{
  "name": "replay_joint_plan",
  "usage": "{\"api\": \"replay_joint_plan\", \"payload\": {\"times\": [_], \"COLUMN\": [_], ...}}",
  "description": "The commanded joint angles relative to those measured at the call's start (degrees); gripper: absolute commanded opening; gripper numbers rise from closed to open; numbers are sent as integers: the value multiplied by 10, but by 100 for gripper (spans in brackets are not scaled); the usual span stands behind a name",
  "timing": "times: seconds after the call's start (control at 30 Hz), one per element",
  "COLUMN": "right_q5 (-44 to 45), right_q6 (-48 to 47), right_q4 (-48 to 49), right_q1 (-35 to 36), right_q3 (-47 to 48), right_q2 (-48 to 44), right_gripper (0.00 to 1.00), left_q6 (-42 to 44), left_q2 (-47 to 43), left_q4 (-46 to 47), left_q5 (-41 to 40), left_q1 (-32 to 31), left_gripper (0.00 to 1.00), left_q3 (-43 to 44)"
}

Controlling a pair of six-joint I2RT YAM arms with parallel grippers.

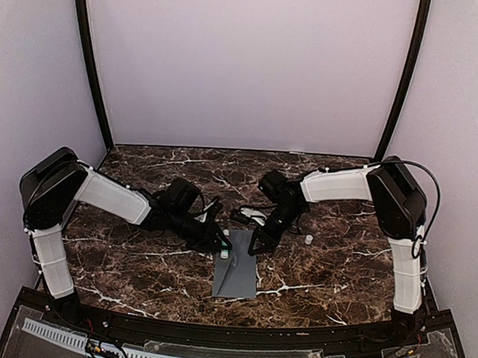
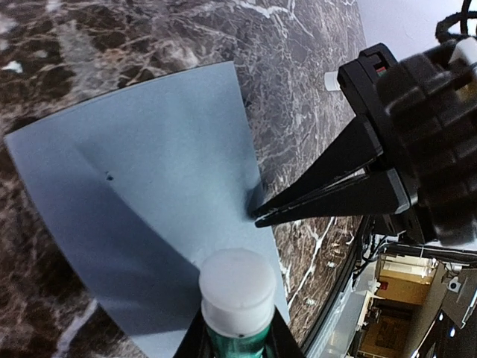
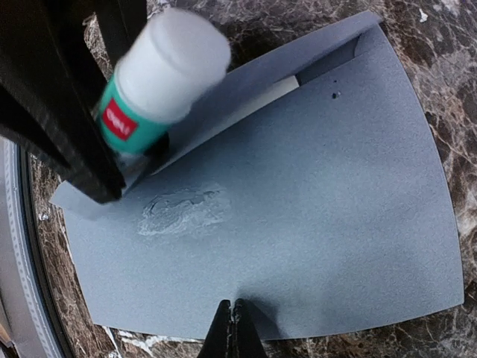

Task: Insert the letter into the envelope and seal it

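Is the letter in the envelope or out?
In: only a cream strip of the letter peeks out from under the envelope flap.

top view looks down; close wrist views share the envelope (image 2: 149,186).

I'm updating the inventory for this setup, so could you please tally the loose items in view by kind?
Envelope: 1
Letter, only a cream sliver showing under the flap: 1
Glue stick: 1
Small white cap, lying apart on the table: 1
Total: 4
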Motion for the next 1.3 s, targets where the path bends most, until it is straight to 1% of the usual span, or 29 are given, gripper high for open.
{"api": "replay_joint_plan", "payload": {"times": [0.0,0.2,0.43,0.57,0.63,0.73,0.87,1.1,1.27], "right_q5": [19,19,18,19,20,21,21,17,6], "right_q6": [0,1,-1,-1,-1,-1,1,4,8], "right_q4": [-9,-9,-9,-9,-8,-8,-8,-9,-13], "right_q1": [5,4,5,5,5,5,5,5,5], "right_q3": [3,2,0,-1,-2,-3,-2,0,7], "right_q2": [24,23,24,26,27,28,28,31,17], "right_gripper": [0,0,0,0,0,0,0,0,0], "left_q6": [-8,-5,2,5,13,32,39,19,2], "left_q2": [24,63,94,81,60,20,-5,-6,9], "left_q4": [19,5,-16,-3,-5,-32,-59,-30,-17], "left_q5": [19,14,-1,13,11,-2,-6,-1,-4], "left_q1": [-14,-21,-21,-21,-21,-21,-22,-37,-43], "left_gripper": [0,0,0,0,0,0,0,0,0], "left_q3": [27,47,45,40,40,38,25,-29,-41]}}
